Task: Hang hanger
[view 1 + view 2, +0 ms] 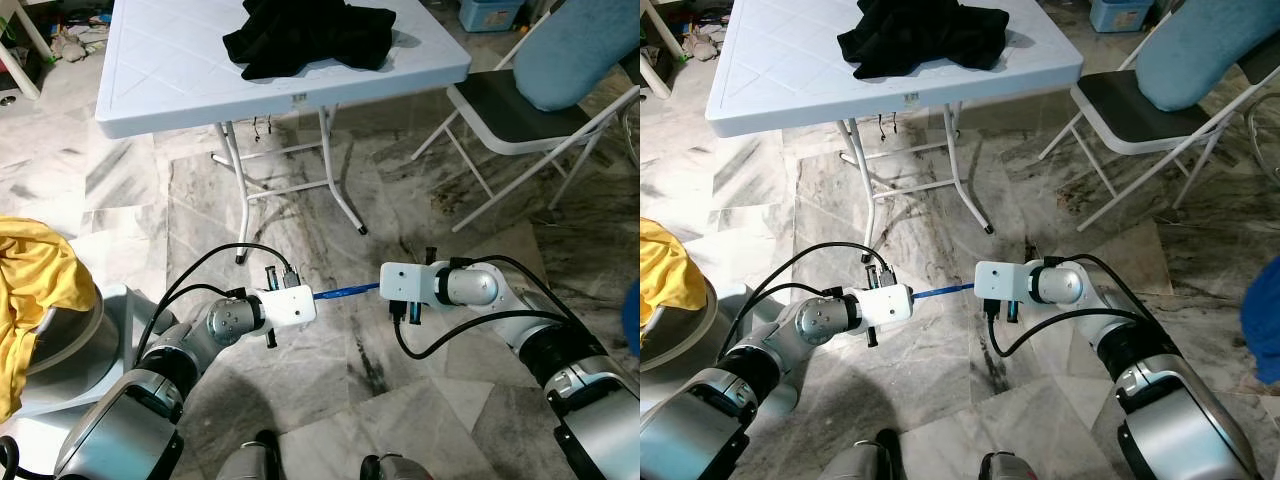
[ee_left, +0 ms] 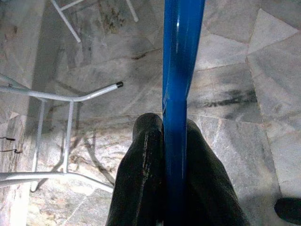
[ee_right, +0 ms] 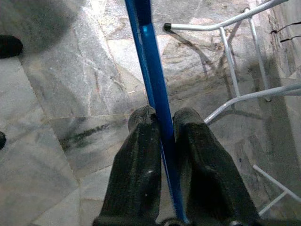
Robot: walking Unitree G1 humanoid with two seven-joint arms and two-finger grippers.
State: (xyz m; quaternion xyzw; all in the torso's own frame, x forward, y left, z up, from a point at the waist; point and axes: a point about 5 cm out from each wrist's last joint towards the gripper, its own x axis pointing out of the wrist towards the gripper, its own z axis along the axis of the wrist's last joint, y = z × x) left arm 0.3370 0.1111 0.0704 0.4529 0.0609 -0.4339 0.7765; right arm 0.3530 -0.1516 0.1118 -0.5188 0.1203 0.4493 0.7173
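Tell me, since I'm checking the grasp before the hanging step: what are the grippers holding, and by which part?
Both hold the blue hanger. The left gripper and the right gripper each pinch its thin blue bar between their fingers, one at each end of the stretch showing between them.

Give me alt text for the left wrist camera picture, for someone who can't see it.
The left gripper's two black fingers are clamped on a glossy blue plastic hanger bar that runs straight away from the camera. Below lies grey-veined marble floor, with the white metal table legs to one side.
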